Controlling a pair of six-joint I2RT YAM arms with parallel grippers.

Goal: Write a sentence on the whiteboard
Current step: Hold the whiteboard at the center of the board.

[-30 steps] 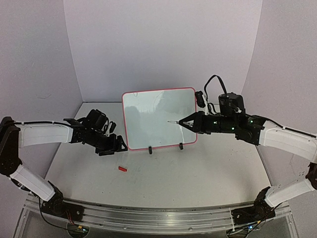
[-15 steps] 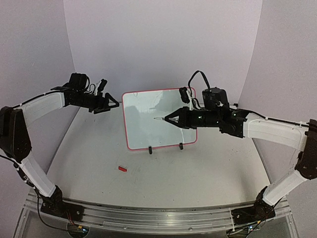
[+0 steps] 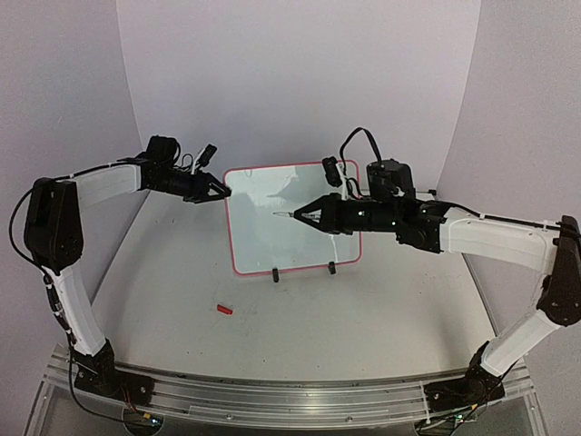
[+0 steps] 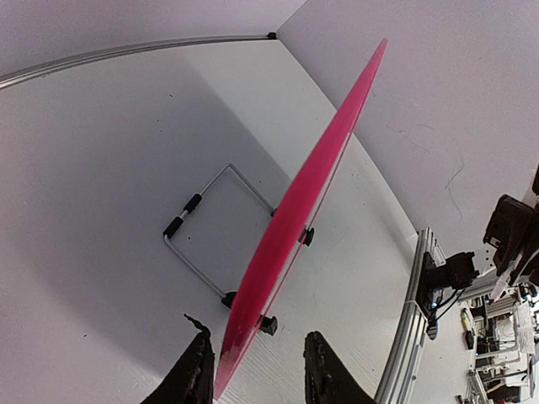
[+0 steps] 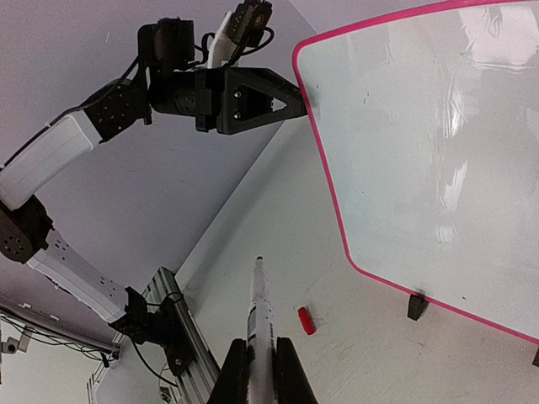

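The whiteboard [image 3: 292,232] stands upright at mid-table, red-pink rim all round; no sentence shows on its white face [image 5: 438,151]. My left gripper [image 3: 224,192] is at the board's upper left corner. In the left wrist view the rim [image 4: 312,185] runs edge-on between the left gripper's [image 4: 257,338] fingers, close to the left finger [image 4: 195,379], with a gap to the right one, so it is open. My right gripper [image 3: 313,216] is shut on a white marker [image 5: 259,311], whose tip hangs just in front of the board's middle left.
A red marker cap [image 3: 224,310] lies on the table left of the board's front. Two black clip feet [image 3: 275,273] hold the board's lower rim, and a wire stand [image 4: 202,227] props it from behind. Purple walls close the back and sides.
My left arm rose from the table at the left to the board's upper left corner, and its jaws narrowed around the rim. My right gripper carried the marker leftward across the board's face.
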